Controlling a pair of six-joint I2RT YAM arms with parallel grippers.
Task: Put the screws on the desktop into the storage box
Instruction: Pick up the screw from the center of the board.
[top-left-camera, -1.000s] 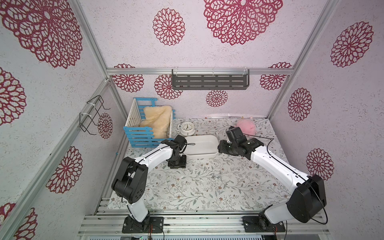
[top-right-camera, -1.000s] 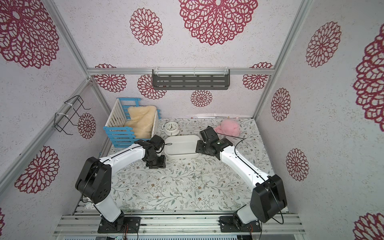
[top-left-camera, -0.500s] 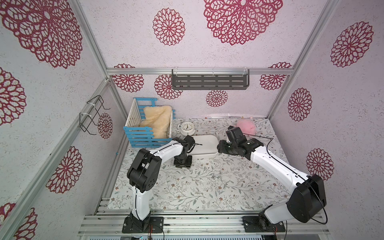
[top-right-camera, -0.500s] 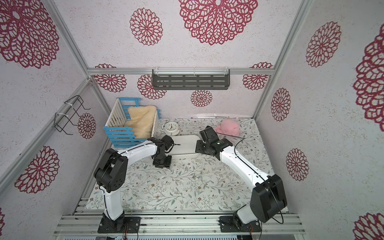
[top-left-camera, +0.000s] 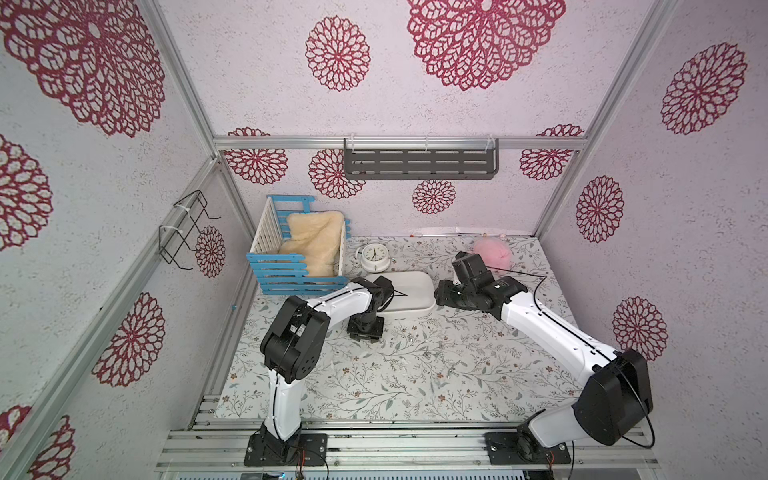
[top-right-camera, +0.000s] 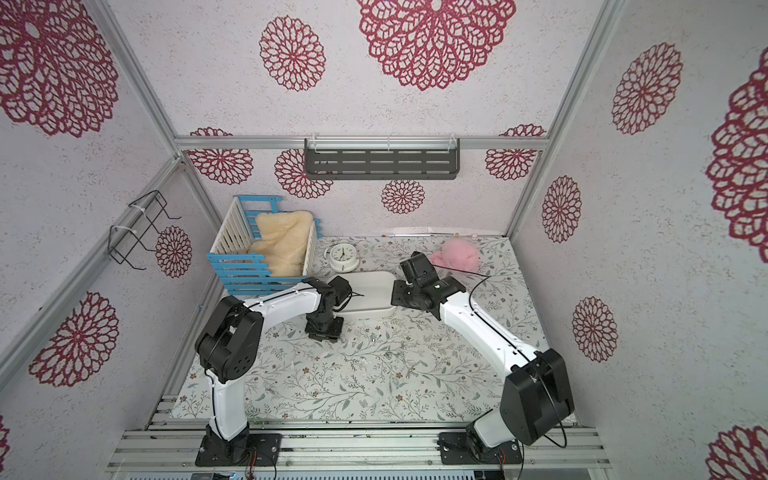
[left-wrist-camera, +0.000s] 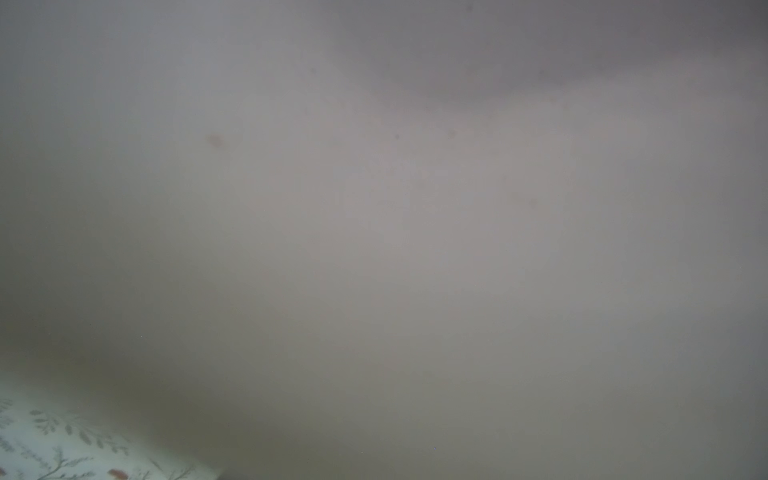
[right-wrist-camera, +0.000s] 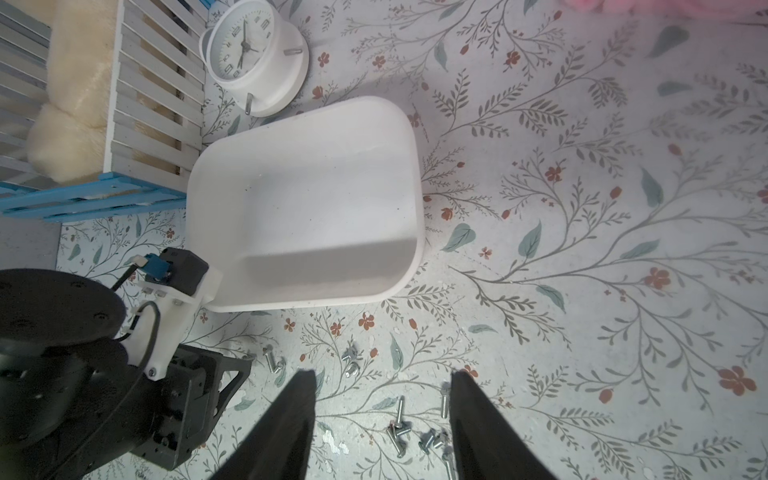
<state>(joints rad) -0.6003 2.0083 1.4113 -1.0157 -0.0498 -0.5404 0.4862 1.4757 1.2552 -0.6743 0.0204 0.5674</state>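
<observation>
On the vine-printed grey desktop (top-left-camera: 415, 390), tiny silver metal screws (right-wrist-camera: 398, 417) lay just beside the left gripper (top-left-camera: 365, 331), its jaw state unreadable; the right gripper (right-wrist-camera: 380, 428) hung parted, farther off.

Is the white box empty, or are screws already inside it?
Empty: the box shows only its bare white floor, and the screws lie outside on the table.

One storage box (right-wrist-camera: 307, 199) out there. Screws (right-wrist-camera: 399, 409): roughly ten in the right wrist view, and the clustered ones are too tangled for an exact tally. One round clock (right-wrist-camera: 253, 54), one blue-and-white crate (top-left-camera: 291, 278), one cream fleece (top-left-camera: 311, 241), one pink plush (top-left-camera: 492, 254). One wall shelf (top-left-camera: 419, 164), one wire rack (top-left-camera: 185, 230), two robot arms (top-left-camera: 548, 332).
</observation>
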